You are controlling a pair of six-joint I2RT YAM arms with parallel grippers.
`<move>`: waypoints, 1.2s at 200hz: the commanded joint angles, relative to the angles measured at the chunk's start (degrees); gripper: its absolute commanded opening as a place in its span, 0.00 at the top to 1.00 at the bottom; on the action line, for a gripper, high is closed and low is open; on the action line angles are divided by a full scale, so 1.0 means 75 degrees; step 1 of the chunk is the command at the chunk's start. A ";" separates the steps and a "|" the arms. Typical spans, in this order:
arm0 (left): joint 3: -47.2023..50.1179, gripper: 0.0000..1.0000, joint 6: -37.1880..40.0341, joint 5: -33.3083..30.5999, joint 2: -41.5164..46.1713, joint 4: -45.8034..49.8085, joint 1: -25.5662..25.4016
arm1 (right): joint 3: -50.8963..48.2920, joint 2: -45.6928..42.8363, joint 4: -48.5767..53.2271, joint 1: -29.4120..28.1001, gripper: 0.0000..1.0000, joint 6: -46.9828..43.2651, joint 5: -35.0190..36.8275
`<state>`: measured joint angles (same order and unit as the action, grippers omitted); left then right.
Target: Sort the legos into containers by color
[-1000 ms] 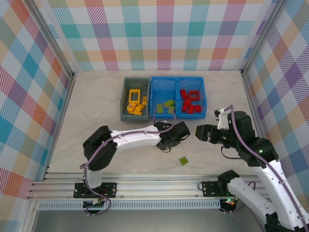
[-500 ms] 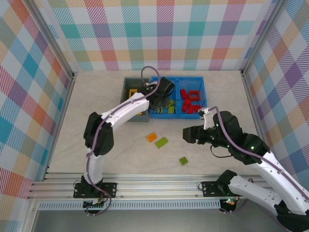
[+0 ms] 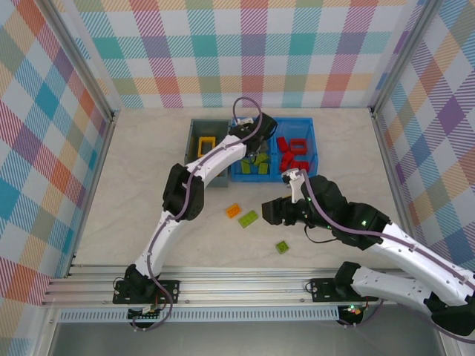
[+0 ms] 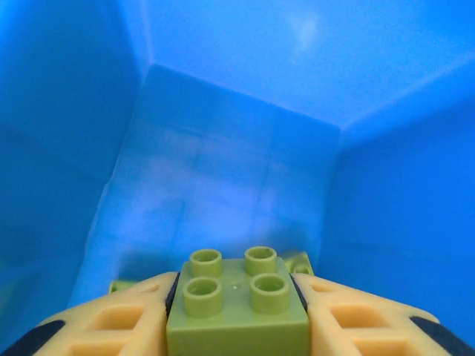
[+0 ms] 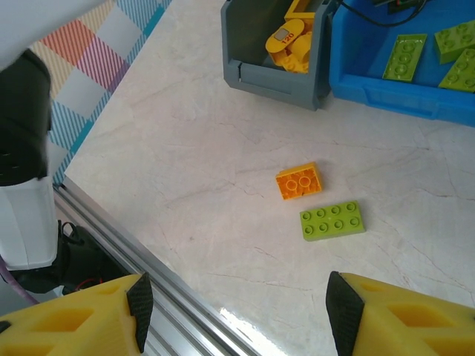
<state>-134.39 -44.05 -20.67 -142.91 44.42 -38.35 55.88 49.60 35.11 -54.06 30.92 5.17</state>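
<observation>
Now we're at the drop step: left tool (image 3: 254,150) clamped on a lime 2x2 brick (image 4: 237,300), low inside the blue bin (image 4: 223,178) (green side). Next: let go. Right tool (image 5: 236,315), fingers apart, hangs near orange brick (image 5: 299,181) & long lime brick (image 5: 332,220) on bench (image 5: 185,148).

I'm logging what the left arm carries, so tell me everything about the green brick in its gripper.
The green brick is lime, glossy plastic, a square two-by-two with four open-topped round studs. It sits level, clamped on both sides between the yellow fingers of the left gripper, inside the blue bin. Bits of other green pieces peek out behind it.
</observation>
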 commanded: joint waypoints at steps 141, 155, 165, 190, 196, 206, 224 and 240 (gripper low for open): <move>0.1162 0.33 -0.0316 0.0251 0.3535 -0.0160 -0.0595 | -0.0057 0.1962 0.1149 -0.0392 0.28 0.0331 0.0613; 0.2104 0.33 -0.0277 -0.0033 0.4623 -0.0235 -0.0779 | 0.0249 0.2693 0.1313 -0.0402 0.27 0.0522 0.0674; 0.2956 0.32 -0.0114 -0.0057 0.5445 -0.0449 -0.0899 | 0.0449 0.3091 0.1378 -0.0415 0.27 0.0927 0.0754; 0.5384 0.33 0.0832 0.0655 0.7468 -0.1229 -0.1226 | 0.0288 0.3573 0.1012 -0.0425 0.30 0.2801 0.0971; 0.5979 0.33 0.1024 0.0737 0.7963 -0.1393 -0.1341 | 0.0299 0.3721 0.0970 -0.0417 0.31 0.3266 0.1051; 0.6937 0.33 0.1184 0.0831 0.8754 -0.1612 -0.1515 | 0.0506 0.4084 0.1024 -0.0415 0.31 0.3871 0.1157; 0.8621 0.33 0.1431 0.1160 1.0204 -0.2100 -0.1781 | 0.0999 0.4761 0.1203 -0.0392 0.29 0.4960 0.1260; 0.9874 0.33 0.1561 0.1544 1.1391 -0.2444 -0.1932 | 0.1148 0.5279 0.1005 -0.0307 0.28 0.5888 0.0962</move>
<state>-71.94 -36.64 -13.98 -66.02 30.70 -51.05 61.52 84.75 43.44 -56.93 59.37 12.67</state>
